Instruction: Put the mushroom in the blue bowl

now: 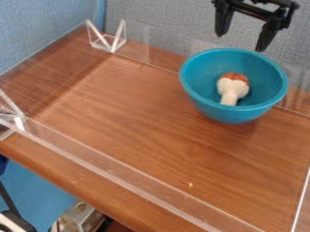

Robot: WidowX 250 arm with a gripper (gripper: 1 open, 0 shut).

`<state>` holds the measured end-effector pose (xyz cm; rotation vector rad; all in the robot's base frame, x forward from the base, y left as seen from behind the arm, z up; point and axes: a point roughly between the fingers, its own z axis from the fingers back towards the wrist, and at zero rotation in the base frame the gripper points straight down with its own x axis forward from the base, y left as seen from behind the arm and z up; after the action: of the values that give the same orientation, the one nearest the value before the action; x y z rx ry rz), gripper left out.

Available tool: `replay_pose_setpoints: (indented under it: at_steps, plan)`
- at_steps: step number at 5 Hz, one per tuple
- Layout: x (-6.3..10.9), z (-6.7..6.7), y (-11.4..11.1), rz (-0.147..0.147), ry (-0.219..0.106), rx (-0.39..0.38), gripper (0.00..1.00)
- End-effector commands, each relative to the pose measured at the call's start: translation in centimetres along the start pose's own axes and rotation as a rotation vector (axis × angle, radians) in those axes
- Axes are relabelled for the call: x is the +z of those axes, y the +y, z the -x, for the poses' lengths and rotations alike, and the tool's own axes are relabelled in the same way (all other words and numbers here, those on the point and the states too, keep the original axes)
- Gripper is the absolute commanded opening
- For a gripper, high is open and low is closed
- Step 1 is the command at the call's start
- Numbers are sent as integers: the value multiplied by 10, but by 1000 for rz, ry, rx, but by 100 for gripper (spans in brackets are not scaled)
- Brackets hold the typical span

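Observation:
The blue bowl [234,85] stands at the back right of the wooden table. Inside it the mushroom [231,89] lies on its side, its cream stem toward the front and its orange-brown cap toward the back right. My gripper [246,32] hangs well above the bowl's far rim at the top of the view, pointing down. It is open, with its two dark fingers [266,33] spread apart and nothing between them.
A low clear plastic wall [145,172] rings the wooden table [133,118]. A clear folded bracket [107,38] stands at the back left corner. Blue backdrop lies behind the table.

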<state>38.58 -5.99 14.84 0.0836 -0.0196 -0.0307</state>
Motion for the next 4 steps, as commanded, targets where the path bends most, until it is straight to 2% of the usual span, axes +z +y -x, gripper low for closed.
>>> replay_pose_setpoints:
  at_steps: [1, 2, 3, 4]
  plan:
    - [35, 11, 13, 13, -95, 30, 100]
    - [35, 21, 23, 18, -95, 56, 100]
    - [42, 21, 26, 22, -100, 57, 100]
    - [47, 16, 31, 18, -104, 54, 100]
